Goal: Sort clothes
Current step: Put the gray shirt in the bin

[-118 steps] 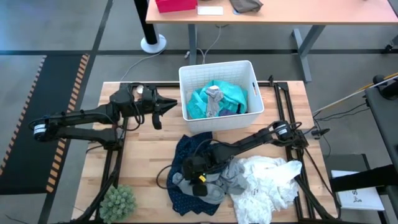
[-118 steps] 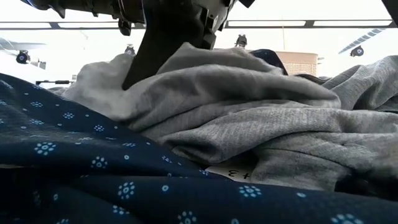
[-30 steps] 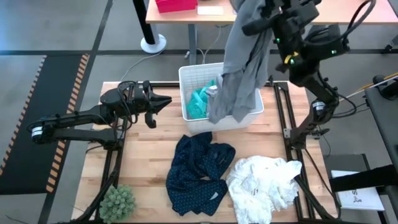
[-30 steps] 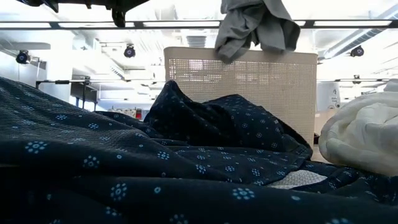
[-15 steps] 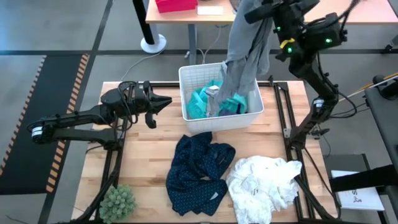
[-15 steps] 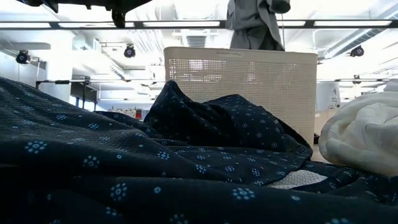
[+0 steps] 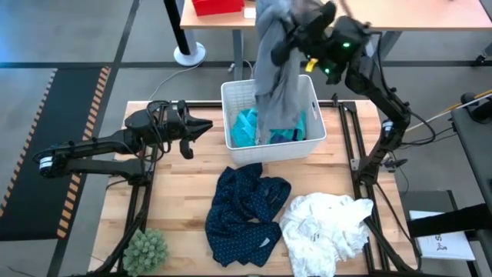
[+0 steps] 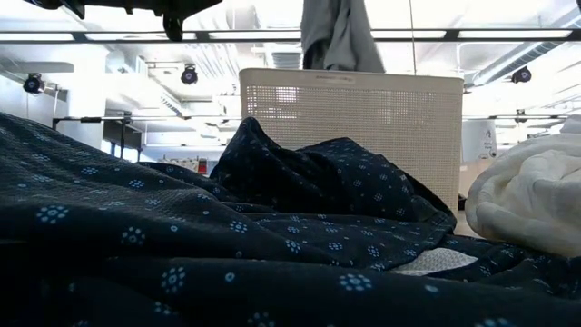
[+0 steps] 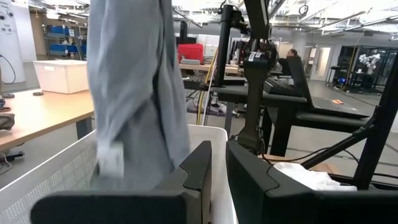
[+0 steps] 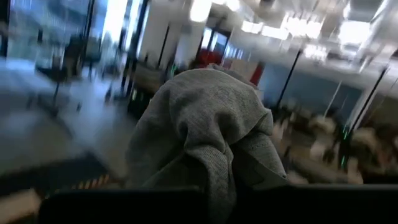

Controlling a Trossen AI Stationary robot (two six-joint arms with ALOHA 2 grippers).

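High view: grey garment hangs lengthwise down from right tool.

The wooden worktop carries a white perforated bin at the far middle, a navy patterned garment and white garment near, and a green spiky plant at the near left.

The workbench is pale butcher-block wood, standing on a grey polished floor. To its left lies a black mat edged with orange-and-black hazard stripes. Beyond the far edge stands a light wooden desk on grey legs, a red box on top (cables trail below it). Long ceiling lights run overhead, and a white storage bin sits on another desk.
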